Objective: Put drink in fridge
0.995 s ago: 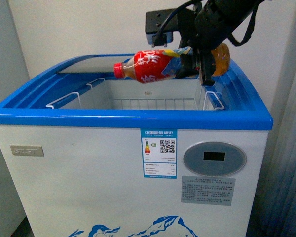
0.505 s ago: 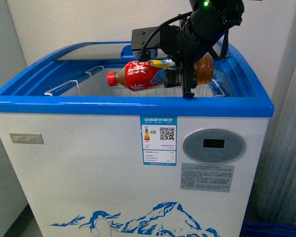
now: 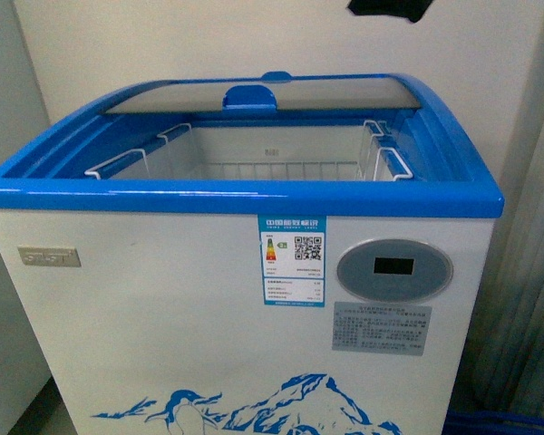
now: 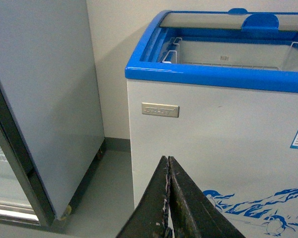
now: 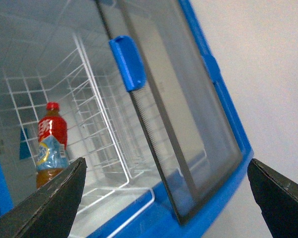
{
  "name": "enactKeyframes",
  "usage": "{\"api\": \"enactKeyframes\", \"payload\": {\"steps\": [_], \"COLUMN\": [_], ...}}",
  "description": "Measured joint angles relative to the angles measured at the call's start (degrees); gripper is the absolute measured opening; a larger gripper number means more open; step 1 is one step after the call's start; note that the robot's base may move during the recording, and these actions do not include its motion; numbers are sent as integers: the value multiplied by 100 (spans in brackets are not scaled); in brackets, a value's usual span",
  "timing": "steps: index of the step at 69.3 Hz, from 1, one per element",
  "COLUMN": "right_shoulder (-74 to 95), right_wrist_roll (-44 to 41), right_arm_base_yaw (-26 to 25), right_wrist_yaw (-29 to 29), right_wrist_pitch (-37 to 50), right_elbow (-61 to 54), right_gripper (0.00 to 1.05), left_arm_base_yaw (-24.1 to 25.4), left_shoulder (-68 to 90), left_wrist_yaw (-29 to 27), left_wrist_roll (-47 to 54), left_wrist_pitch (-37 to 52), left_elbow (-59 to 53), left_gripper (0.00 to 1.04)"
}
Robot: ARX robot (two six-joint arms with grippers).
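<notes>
Right wrist view: the drink (image 5: 50, 148) lies inside the fridge (image 3: 245, 195), against the wire basket (image 5: 102, 134) — right hand (image 5: 166, 198) spread apart, empty; left hand (image 4: 169, 198) pressed together.

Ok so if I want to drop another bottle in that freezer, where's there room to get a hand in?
The fridge is open at the front: the glass lid is slid back, leaving a gap between the front blue rim and the lid's handle. The wire basket looks bare from the front. In the right wrist view, the drink lies beside a basket wall; the floor around it looks free.
</notes>
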Motion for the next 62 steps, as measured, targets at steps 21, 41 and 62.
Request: {"api": "enactKeyframes", "payload": {"steps": [21, 41, 62], "right_shoulder": [-4245, -7713, -8607], "right_wrist_roll": [4124, 4297, 4301], "right_arm_base_yaw": [-1397, -1325, -1318], "right_wrist_yaw": [-63, 365, 376], "right_wrist_pitch": [-2232, 658, 1185], "right_elbow": [-3442, -6568, -8260], "right_gripper": [97, 55, 3], "left_arm_base_yaw": [0, 0, 0], "left_shoulder": [-638, -1429, -1432], "left_wrist_yaw": [-4, -2, -2], "left_wrist_roll": [0, 0, 0], "left_wrist_pitch": [-695, -1458, -1464], "left_elbow": [2, 2, 2], "left_gripper": [3, 3, 3]}}
